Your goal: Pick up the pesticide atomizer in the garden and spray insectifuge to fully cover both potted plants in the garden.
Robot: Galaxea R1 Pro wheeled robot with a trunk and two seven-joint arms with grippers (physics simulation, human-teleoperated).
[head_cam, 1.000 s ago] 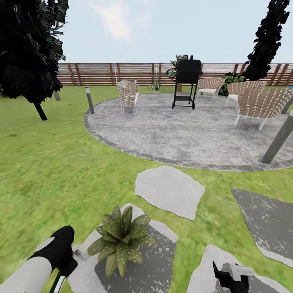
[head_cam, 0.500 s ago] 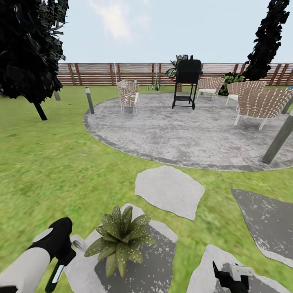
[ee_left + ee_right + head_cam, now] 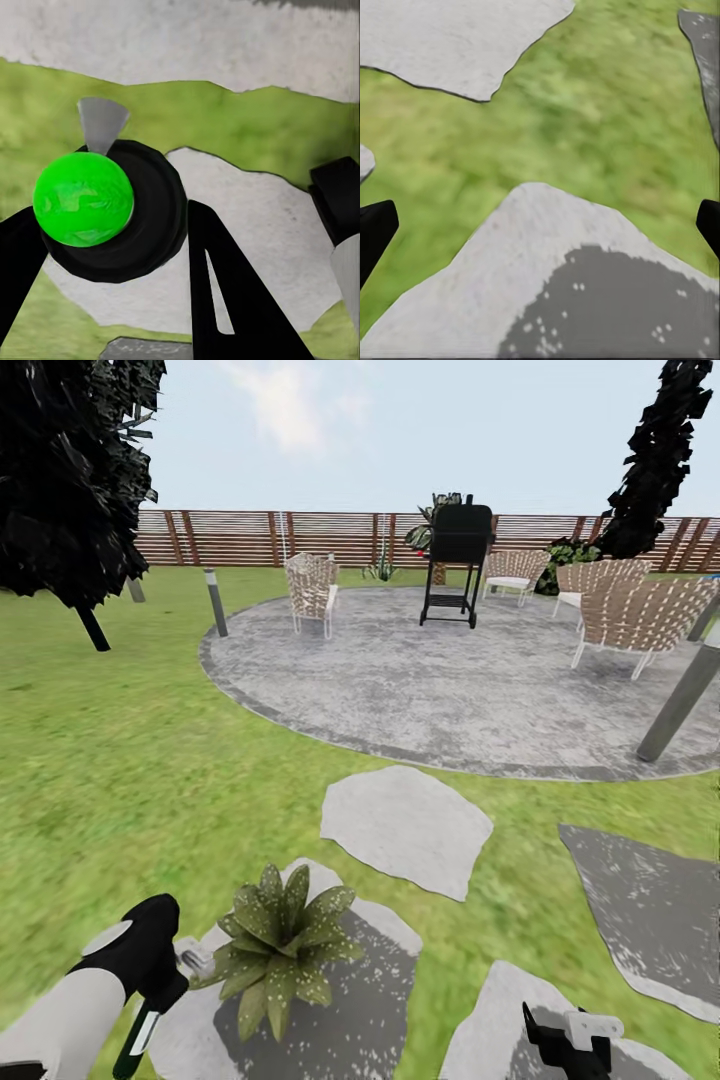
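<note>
1. The pesticide atomizer (image 3: 150, 1015) is held in the left gripper (image 3: 160, 985) at the lower left of the head view. Its slim dark body with a white strip hangs down from the gripper and its pale nozzle (image 3: 195, 960) points toward the plant.
2. In the left wrist view the atomizer's round green top (image 3: 82, 199) and black collar sit between the two black fingers (image 3: 232, 292), which are pinching it.
3. One potted plant (image 3: 275, 945), a low rosette of pointed green leaves, stands just beside the nozzle on a grey stepping stone (image 3: 350, 1010).
4. Whitish specks of insectifuge (image 3: 300, 935) dot its leaves.
5. The right gripper (image 3: 570, 1040) sits low at the bottom right over another stepping stone (image 3: 490, 1020). In the right wrist view its fingers (image 3: 375, 229) are spread wide at the two edges with nothing between them.
6. White specks (image 3: 660, 330) mark the dark patch of stone below that gripper.
7. Farther out lie a pale stepping stone (image 3: 405, 825), the lawn (image 3: 120, 760) and a round paved patio (image 3: 450, 680) with wicker chairs (image 3: 312, 590) and a black grill (image 3: 458, 555).
8. A brown slatted fence (image 3: 250, 538) and dark trees (image 3: 70, 470) close the garden.
</note>
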